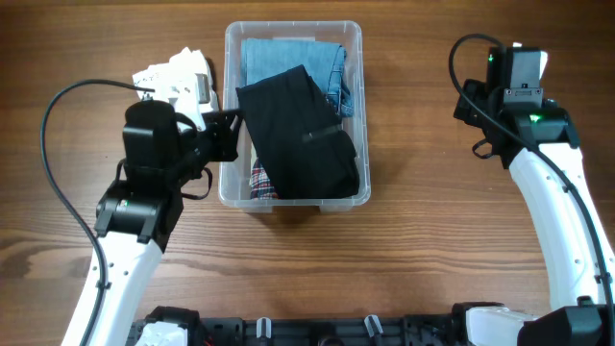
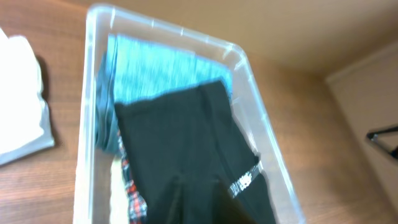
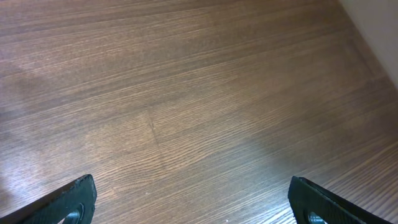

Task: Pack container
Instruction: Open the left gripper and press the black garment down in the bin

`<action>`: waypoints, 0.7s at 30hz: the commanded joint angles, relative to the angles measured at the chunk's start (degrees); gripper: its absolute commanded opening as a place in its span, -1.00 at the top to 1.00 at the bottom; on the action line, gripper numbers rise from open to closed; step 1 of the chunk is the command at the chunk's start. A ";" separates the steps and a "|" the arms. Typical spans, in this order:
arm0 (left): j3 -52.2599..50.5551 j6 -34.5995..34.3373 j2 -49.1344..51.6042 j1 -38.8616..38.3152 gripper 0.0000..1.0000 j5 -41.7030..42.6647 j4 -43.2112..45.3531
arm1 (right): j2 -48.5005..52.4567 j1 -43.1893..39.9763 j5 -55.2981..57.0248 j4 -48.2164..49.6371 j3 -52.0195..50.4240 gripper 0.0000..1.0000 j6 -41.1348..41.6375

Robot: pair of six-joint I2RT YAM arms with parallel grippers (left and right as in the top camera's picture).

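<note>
Beside container (image 1: 292, 26), left gripper (image 1: 231, 135), right gripper (image 3: 193, 198) spread

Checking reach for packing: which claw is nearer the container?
Left. The left claw sits beside the container's left wall; the right claw hangs over table, well off to its right.

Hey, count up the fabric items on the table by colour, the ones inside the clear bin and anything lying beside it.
Black garment: 1
Blue garment: 1
Red plaid garment: 1
White bundle, outside the container: 1
Total: 4
</note>
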 commanded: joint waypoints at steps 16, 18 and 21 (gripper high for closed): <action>0.85 -5.92 22.25 -13.33 0.92 -17.33 25.86 | 0.37 -0.11 0.96 0.15 -0.04 -1.00 -0.04; 0.85 -5.92 25.77 -14.38 0.92 -19.28 28.30 | 0.37 -0.11 0.96 0.17 -0.02 -0.99 -0.02; 0.85 -5.92 31.61 -15.08 0.92 -19.80 31.91 | 0.37 -0.11 0.96 0.17 -0.02 -0.99 -0.04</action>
